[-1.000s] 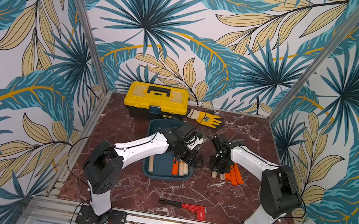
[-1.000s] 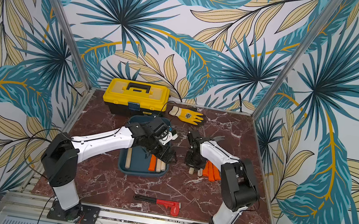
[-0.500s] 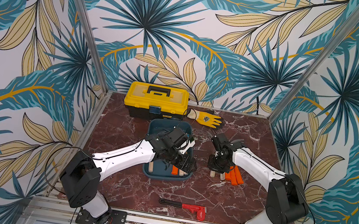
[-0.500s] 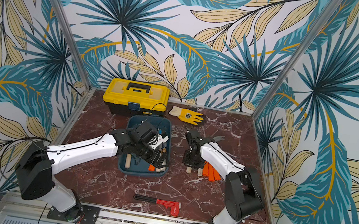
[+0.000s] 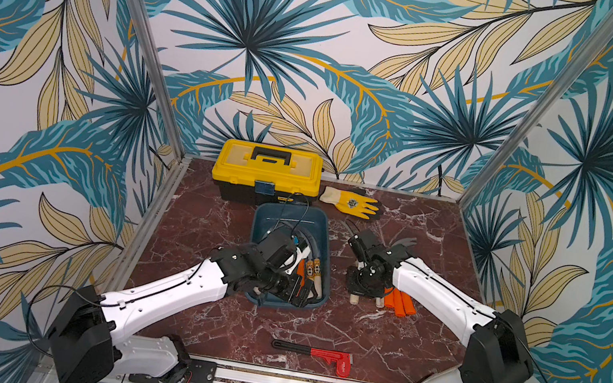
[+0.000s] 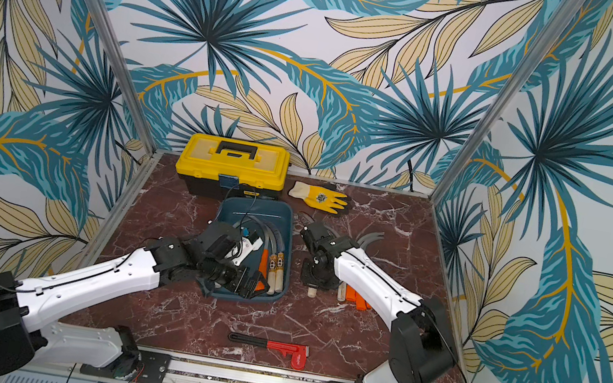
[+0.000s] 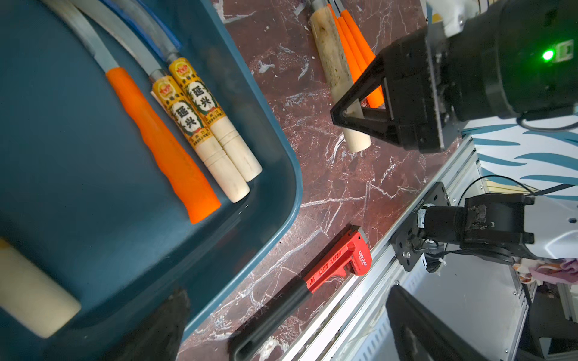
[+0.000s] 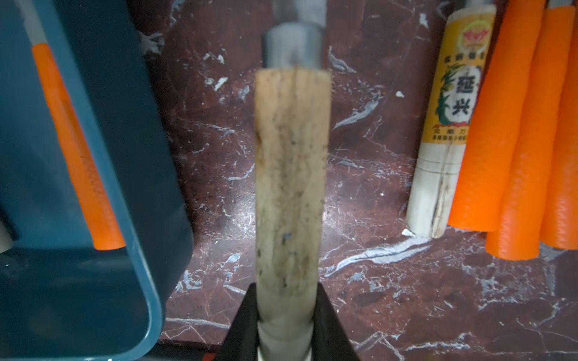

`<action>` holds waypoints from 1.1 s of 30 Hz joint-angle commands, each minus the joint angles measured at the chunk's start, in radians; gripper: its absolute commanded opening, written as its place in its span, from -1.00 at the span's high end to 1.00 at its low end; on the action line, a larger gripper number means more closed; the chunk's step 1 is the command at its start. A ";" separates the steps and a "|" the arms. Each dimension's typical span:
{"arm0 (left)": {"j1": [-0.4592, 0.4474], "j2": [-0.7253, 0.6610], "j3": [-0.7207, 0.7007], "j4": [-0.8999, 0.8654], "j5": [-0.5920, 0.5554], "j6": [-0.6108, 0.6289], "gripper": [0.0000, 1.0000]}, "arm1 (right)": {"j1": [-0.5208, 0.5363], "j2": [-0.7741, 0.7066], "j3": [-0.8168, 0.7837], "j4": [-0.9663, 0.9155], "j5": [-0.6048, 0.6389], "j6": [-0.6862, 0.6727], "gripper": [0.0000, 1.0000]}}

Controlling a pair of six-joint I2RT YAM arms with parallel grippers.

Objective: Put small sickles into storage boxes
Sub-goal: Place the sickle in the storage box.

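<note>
The dark teal storage box [image 5: 292,215] [image 6: 258,203] lies mid-table in both top views. In the left wrist view it holds small sickles: one orange handle [image 7: 162,147], two labelled wooden handles [image 7: 206,137] and a pale handle end [image 7: 31,297]. My left gripper [image 5: 298,290] [image 7: 287,328] hangs open over the box's near end, with nothing between its fingers. My right gripper [image 5: 366,291] [image 8: 286,331] is shut on a plain wooden sickle handle [image 8: 291,175] just right of the box. Beside it lie a labelled wooden handle [image 8: 447,125] and orange-handled sickles [image 8: 516,156] [image 5: 400,303].
A yellow toolbox [image 5: 267,169] stands behind the box, with a yellow glove [image 5: 351,202] to its right. A red pipe wrench [image 5: 315,356] [image 7: 337,262] lies near the front rail. Curved blades [image 5: 403,242] stick out behind my right wrist.
My left arm has swung leftward at its base and drawn its gripper back toward the box's near end. The right gripper has stayed shut on the wooden handle, and moved it a little left, toward the box.
</note>
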 commanded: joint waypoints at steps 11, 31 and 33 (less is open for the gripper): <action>-0.003 -0.227 -0.092 -0.092 -0.108 -0.018 -0.99 | 0.110 -0.060 0.076 -0.081 0.062 0.075 1.00; 0.012 -0.427 -0.069 -0.283 -0.240 -0.026 -0.99 | 0.259 0.113 0.267 -0.093 0.046 0.057 1.00; 0.014 -0.436 -0.062 -0.298 -0.249 -0.030 -0.99 | 0.265 0.137 0.284 -0.087 0.038 0.050 1.00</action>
